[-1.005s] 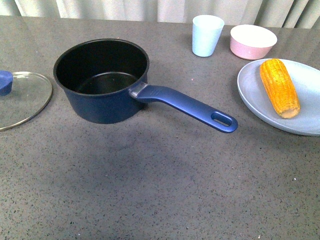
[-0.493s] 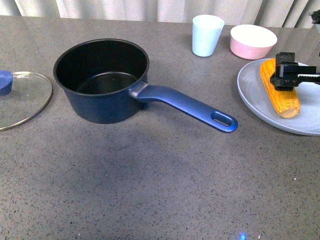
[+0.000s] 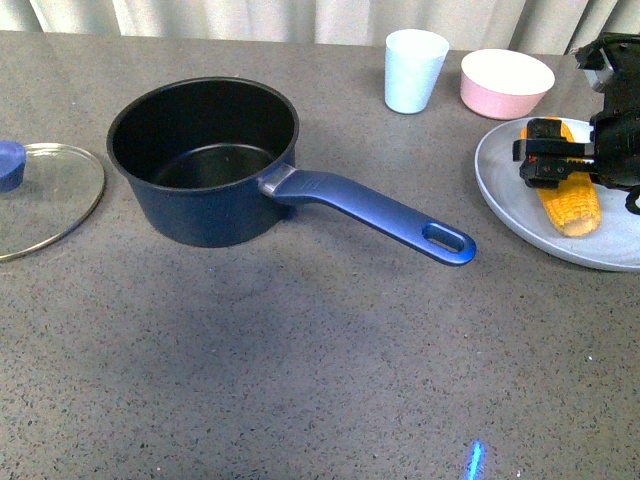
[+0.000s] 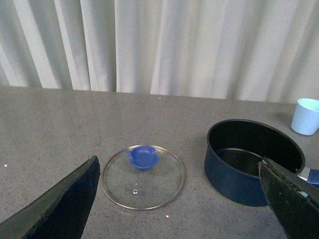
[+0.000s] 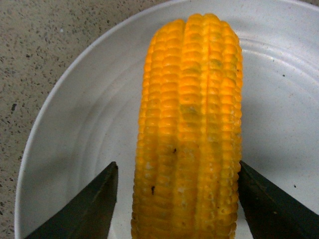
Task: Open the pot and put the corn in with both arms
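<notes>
The navy pot (image 3: pixel 205 160) stands open at centre left, its long blue handle (image 3: pixel 380 215) pointing to the right front; it also shows in the left wrist view (image 4: pixel 251 159). The yellow corn (image 3: pixel 572 205) lies on a grey plate (image 3: pixel 520 200) at the right. My right gripper (image 3: pixel 545 165) is open over the corn. In the right wrist view its fingers (image 5: pixel 84 211) stand on either side of the corn (image 5: pixel 192 129). My left gripper (image 4: pixel 184 199) is open and empty, out of the front view, above the table near the lid.
The glass lid (image 3: pixel 45 195) with a blue knob lies on the table left of the pot; it also shows in the left wrist view (image 4: pixel 143 175). A pale blue cup (image 3: pixel 414 70) and a pink bowl (image 3: pixel 505 83) stand at the back right. Curtains hang behind.
My right gripper has come in from the right edge and now sits lower over the corn. The pot, lid and corn have not moved.
</notes>
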